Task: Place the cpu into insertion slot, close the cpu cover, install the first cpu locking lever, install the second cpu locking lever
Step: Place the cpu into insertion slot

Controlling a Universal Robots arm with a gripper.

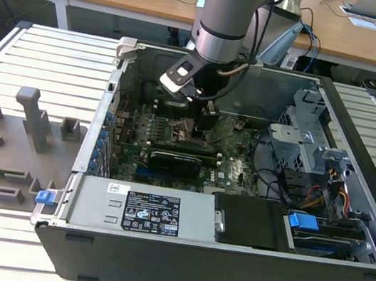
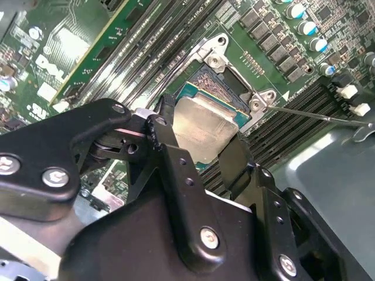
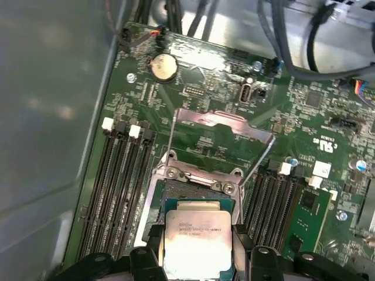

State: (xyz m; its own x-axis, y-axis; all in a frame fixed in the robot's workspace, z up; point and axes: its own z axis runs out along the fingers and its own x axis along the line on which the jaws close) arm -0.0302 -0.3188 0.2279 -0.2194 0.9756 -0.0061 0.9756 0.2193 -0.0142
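My gripper is deep inside the open computer case, over the motherboard. In both wrist views it is shut on the cpu, a flat square chip with a silver top, one black finger on each of two opposite edges. The cpu hovers just over the insertion slot, partly covering its dark centre. The cpu cover is swung open and stands up behind the slot. Two thin locking levers are raised at its sides.
Long black memory slots flank the socket on both sides. A black graphics card lies in front of the gripper. The power supply and drive cage crowd the case. Grey fixtures stand on the table at the exterior view's left.
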